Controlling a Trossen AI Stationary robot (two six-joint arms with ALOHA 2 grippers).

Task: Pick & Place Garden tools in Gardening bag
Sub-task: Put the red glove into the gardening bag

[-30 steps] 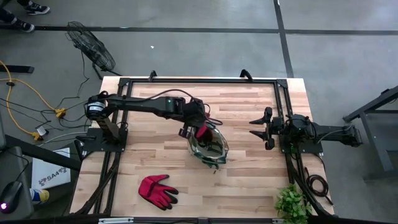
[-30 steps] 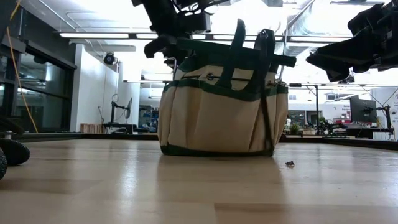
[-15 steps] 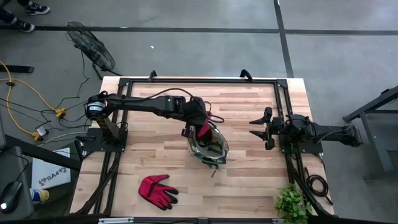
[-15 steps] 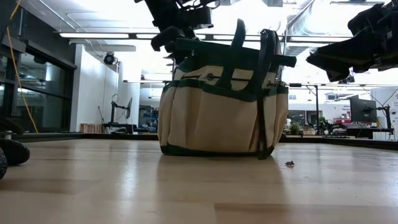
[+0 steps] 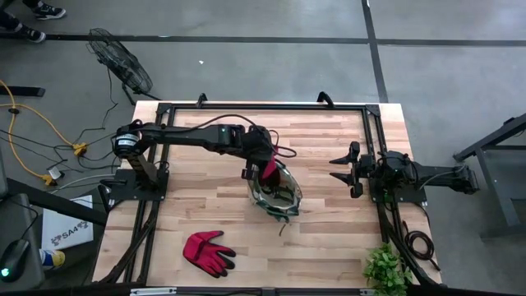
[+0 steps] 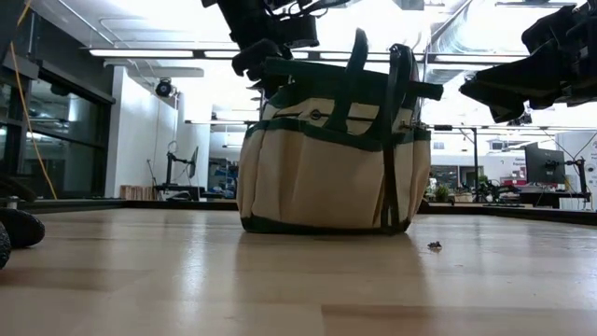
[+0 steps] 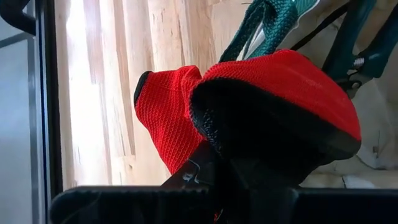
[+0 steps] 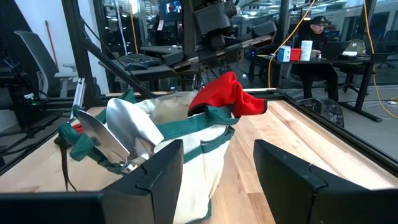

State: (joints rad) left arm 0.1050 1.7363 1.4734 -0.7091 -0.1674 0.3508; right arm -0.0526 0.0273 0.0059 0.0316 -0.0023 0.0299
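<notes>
Over the rim of the bag (image 5: 275, 192), the left gripper (image 5: 265, 168) holds a red and black glove (image 8: 227, 93), its jaws pinched tight on the cloth. The glove hangs half across the bag's edge. To do this well, I think the gripper should move more over the middle of the bag, go low, then let go. A trowel (image 8: 124, 134) already pokes out of the bag. Another red glove (image 5: 207, 251) lies on the table, well apart from the bag. The right gripper (image 5: 349, 168) waits beside the bag with jaws part open.
</notes>
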